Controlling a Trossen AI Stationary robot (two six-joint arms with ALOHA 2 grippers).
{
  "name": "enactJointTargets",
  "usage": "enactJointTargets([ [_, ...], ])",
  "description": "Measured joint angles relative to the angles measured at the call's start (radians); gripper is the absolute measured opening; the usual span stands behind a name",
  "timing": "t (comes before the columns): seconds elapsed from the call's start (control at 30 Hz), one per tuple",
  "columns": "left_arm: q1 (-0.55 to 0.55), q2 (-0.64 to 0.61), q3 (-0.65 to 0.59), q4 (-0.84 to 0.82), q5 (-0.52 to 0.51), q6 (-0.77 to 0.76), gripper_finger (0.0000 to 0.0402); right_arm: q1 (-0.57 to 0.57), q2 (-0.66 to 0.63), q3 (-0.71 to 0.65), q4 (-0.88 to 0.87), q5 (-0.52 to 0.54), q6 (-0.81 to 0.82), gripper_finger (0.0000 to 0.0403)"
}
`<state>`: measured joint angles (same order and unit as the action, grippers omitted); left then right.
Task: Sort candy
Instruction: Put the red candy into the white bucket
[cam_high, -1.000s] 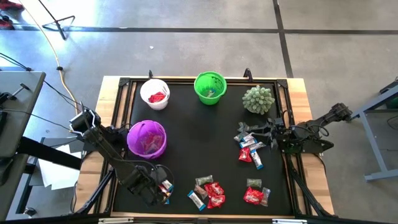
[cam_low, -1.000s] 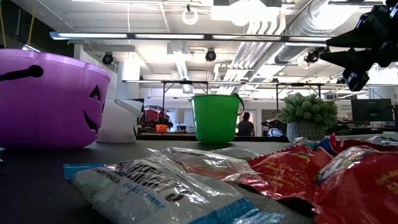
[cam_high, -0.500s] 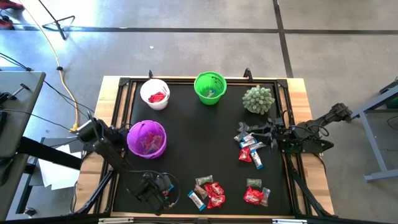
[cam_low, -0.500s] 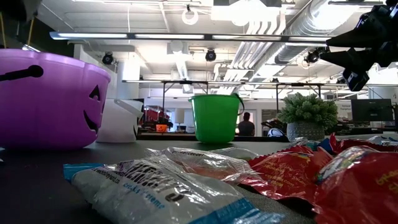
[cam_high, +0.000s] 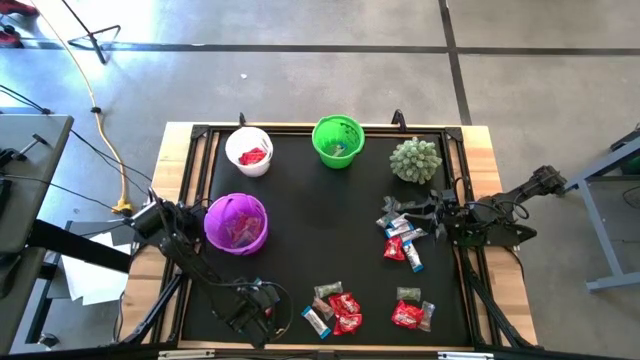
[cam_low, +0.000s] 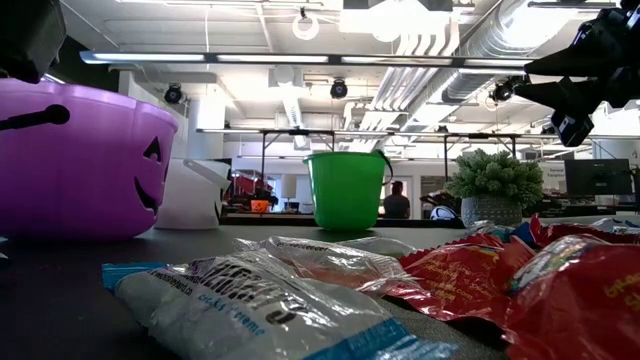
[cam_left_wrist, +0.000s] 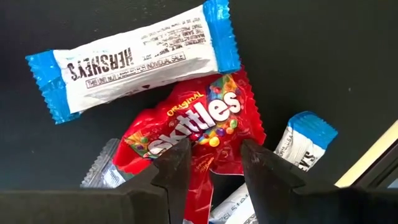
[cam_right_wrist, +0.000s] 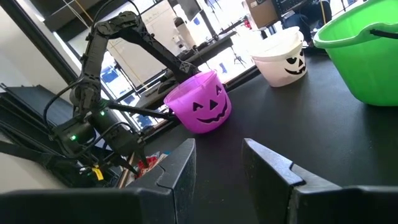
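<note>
From above, the left gripper (cam_high: 262, 303) hangs over candy (cam_high: 266, 303) at the table's near-left edge, while the right gripper (cam_high: 432, 212) waits, parted and empty, far right; the left wrist view shows fingers (cam_left_wrist: 176, 167) parted astride a red sweet packet (cam_left_wrist: 196, 134), so closing on it seems next.

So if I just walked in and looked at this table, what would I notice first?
Probably the three plastic pumpkin-face buckets on the black mat: a purple one at the left, a white one and a bright green one along the far edge. Next, the shiny wrapped candy scattered near the front, where the left gripper hangs open over a red Skittles packet.
</note>
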<state>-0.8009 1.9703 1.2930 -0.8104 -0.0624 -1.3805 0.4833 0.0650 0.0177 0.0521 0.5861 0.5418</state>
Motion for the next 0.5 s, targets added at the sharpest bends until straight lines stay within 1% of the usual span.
enactJointTargets([
  [0.17,0.000,0.002,-0.001,0.000,-0.011,-0.049,0.0131,0.000,0.000,0.000,0.000,0.000,0.000,0.0126],
  [0.27,0.004,0.003,-0.002,0.002,-0.015,-0.066,0.0121,0.000,0.000,0.000,0.000,0.000,0.000,0.0126],
  [0.37,0.006,0.004,0.002,0.006,-0.017,-0.067,0.0097,0.000,0.000,0.000,0.000,0.000,0.000,0.0126],
  [0.5,0.013,0.004,0.002,0.027,-0.026,-0.067,0.0056,0.000,0.000,0.000,0.000,0.000,0.000,0.0126],
])
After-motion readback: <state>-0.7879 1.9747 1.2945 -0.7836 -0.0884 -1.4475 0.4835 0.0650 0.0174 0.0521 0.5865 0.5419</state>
